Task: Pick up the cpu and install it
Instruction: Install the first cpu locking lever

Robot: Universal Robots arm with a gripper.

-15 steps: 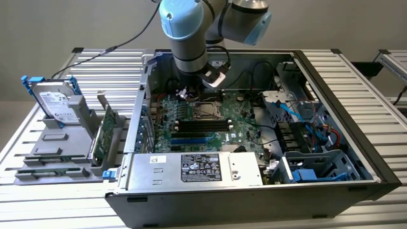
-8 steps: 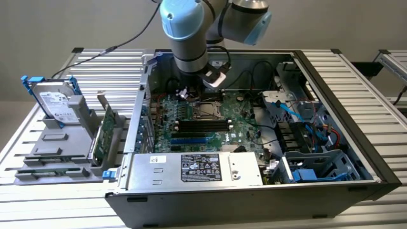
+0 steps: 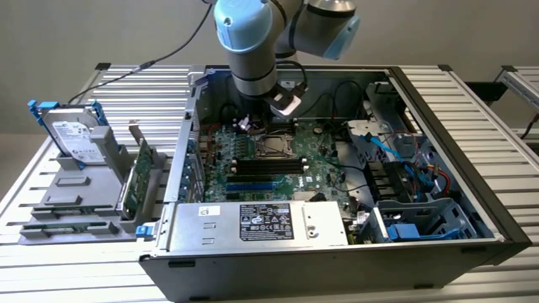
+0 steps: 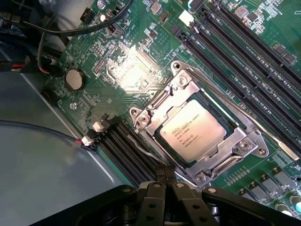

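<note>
The gripper (image 4: pixel 163 181) lies nearest the wrist camera, its two dark fingers pressed together with no gap and nothing between them, hovering over the motherboard (image 4: pixel 155 47) just beside one corner of the processor socket. The cpu (image 4: pixel 193 132) is not in its grasp: it sits flat in that socket, ringed by the bright metal retention frame (image 4: pixel 181 84), between two banks of black memory slots (image 4: pixel 244 61). Its dull silver lid faces up, printed side showing, so the contact side points down into the socket. It is so close to square that I cannot pick out a long axis. Its edges line up with the frame, and the printed lines run roughly across the direction of the memory slots. By the look of it, the chip should be light, thin and quite rigid. The smooth metal top would likely be slippery, and the underside and the socket contacts are probably fragile. The sensible hold would be on two opposite bare edges, keeping it level. In the exterior view the arm (image 3: pixel 252 57) reaches down into the open computer case (image 3: pixel 295 278), and a hard drive (image 3: pixel 74 136) stands well apart at the exterior view's left.
</note>
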